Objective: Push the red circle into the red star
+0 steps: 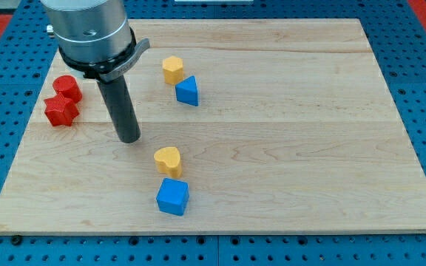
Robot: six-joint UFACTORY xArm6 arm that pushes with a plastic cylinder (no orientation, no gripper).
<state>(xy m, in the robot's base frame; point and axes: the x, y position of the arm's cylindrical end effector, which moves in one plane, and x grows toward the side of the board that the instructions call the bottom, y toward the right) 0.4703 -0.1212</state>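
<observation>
The red circle (66, 86) lies near the board's left edge, touching the red star (61, 111) just below it. My tip (129, 138) rests on the board to the right of both, a short gap away from the star. The rod rises from the tip to the arm's grey body at the view's top left.
A yellow hexagon (172, 69) and a blue triangle (187, 91) sit together right of the rod. A yellow heart (168, 159) and a blue cube (172, 196) sit below and right of my tip. The wooden board (309, 148) lies on a blue pegboard.
</observation>
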